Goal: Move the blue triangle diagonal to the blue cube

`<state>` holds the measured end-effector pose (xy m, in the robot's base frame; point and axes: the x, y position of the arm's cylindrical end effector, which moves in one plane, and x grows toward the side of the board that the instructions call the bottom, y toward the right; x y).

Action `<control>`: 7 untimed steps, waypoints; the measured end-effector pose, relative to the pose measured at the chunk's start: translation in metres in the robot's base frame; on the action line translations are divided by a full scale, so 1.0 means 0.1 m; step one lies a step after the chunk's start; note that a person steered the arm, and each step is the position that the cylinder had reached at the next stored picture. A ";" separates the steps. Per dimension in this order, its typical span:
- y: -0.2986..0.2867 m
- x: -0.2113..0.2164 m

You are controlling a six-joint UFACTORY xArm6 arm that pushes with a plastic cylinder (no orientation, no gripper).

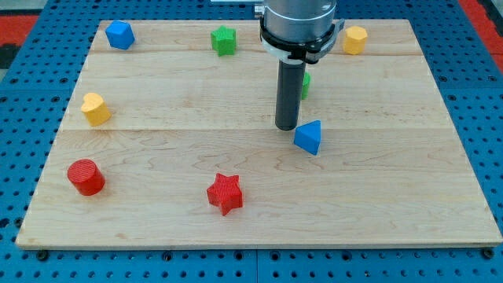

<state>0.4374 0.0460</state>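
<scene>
The blue triangle (309,137) lies right of the board's middle. The blue cube (119,34) sits at the view's top left corner of the board. My tip (286,126) is just left of the blue triangle, close to its upper left edge; I cannot tell if it touches. The rod rises from there to the arm at the view's top.
A green block (224,40) sits at top centre. Another green block (305,84) is partly hidden behind the rod. A yellow block (354,39) is at top right, a yellow heart-like block (95,108) at left. A red cylinder (86,177) and red star (225,193) lie at the bottom.
</scene>
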 end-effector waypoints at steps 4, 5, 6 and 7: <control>-0.07 0.00; -0.09 0.00; -0.09 0.00; 0.19 -0.04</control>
<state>0.4333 0.0648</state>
